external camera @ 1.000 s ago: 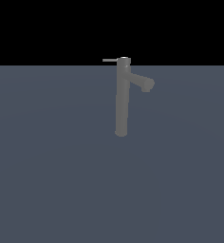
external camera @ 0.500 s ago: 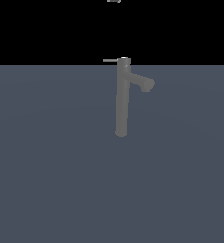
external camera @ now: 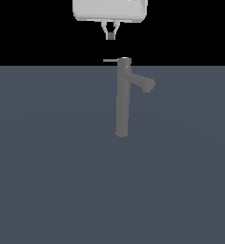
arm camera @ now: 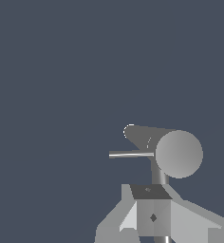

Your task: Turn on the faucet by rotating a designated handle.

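flat slate-blue floor (external camera: 47, 181), black backdrop (external camera: 28, 33) above it

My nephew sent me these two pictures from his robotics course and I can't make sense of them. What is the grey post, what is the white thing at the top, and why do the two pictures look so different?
These are computer renders, not photographs. The tall matte grey cylindrical post is a faucet standing on a flat blue-grey surface; the thick stub angling off near its top is the spout. The thin light grey rod sticking sideways from the cap is the handle the robot is meant to turn.

The white block at the top of the exterior view is the end of a robot arm, and the small forked piece under it is its pincer. It hangs above the faucet, touching nothing and holding nothing.

The other picture comes from a camera on the arm's wrist, looking down: the round disc is the faucet's cap seen from above, and the grey shapes along the edge belong to the pincer.
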{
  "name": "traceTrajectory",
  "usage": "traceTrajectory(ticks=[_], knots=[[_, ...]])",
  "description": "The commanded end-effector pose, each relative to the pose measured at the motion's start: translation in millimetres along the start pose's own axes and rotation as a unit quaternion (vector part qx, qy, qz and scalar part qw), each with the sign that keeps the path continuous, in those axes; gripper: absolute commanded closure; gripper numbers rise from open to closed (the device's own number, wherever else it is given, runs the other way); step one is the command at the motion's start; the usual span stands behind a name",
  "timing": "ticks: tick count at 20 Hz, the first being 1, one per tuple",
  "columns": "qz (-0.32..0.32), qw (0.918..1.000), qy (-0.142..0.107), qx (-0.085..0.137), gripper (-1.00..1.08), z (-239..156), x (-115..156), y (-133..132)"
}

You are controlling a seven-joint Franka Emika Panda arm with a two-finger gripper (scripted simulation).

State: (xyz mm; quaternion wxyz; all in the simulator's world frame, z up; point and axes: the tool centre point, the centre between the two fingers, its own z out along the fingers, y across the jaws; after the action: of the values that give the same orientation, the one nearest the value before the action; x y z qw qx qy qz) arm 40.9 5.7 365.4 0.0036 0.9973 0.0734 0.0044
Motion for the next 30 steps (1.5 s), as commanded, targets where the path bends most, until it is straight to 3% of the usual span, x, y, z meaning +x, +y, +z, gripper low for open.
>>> traceTrajectory(ticks=[1,8,15,20,30], knots=[[-0.005,1.0,-0.001,0.001,1.08,16.4,14.9,-0.3],[-0.015,0.9999,-0.003,0.003,1.08,50.6,40.8,-1.4],[-0.019,0.9998,-0.004,0.004,1.08,64.8,50.3,-2.1],[-0.019,0.9998,-0.004,0.004,1.08,65.1,50.1,-2.1],[-0.019,0.9998,-0.004,0.004,1.08,64.8,24.1,-8.4]])
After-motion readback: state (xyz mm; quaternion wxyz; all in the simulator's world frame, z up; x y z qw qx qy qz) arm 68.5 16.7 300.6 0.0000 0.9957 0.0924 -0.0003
